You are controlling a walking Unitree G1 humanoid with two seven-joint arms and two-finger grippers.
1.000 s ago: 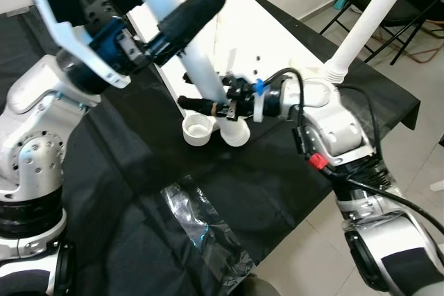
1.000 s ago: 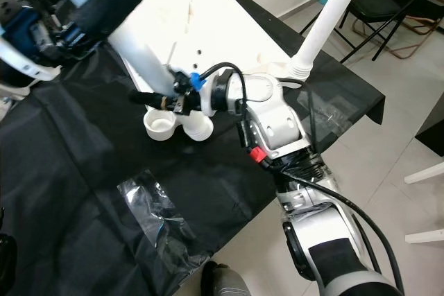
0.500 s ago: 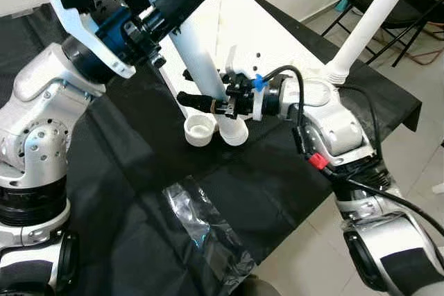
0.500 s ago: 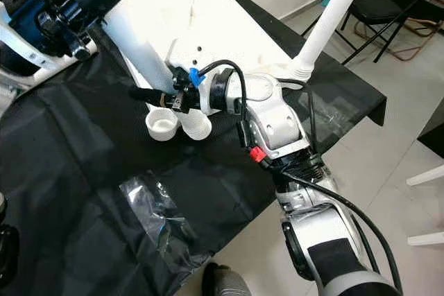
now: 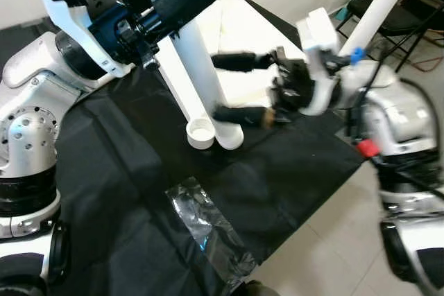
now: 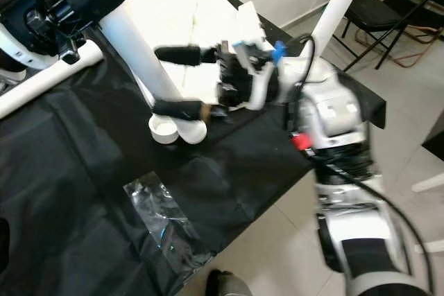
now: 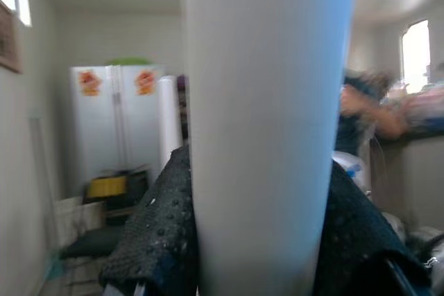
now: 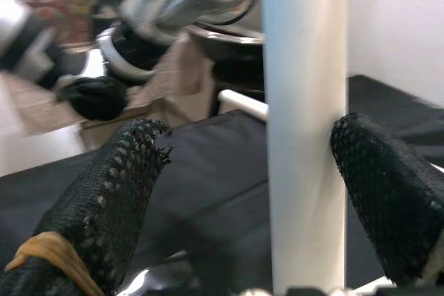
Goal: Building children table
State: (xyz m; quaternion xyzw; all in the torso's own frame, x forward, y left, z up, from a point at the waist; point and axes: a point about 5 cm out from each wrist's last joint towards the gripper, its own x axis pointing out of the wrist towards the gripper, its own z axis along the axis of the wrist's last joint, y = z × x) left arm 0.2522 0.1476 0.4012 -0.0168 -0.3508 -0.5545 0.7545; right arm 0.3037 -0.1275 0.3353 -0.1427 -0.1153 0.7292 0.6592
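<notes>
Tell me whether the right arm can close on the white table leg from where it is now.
Probably yes. The right end effector is open, its fingers on either side of the white table leg, not gripping it; the left end effector holds the leg higher up.

The left arm rises at the upper left of the head view, its left pincer (image 5: 182, 1) clamped, fingers (image 7: 156, 230) pressed tight. The right arm reaches in from the right, blurred, its right pincer (image 5: 239, 88) spread wide, fingers (image 8: 111, 188) well apart.
</notes>
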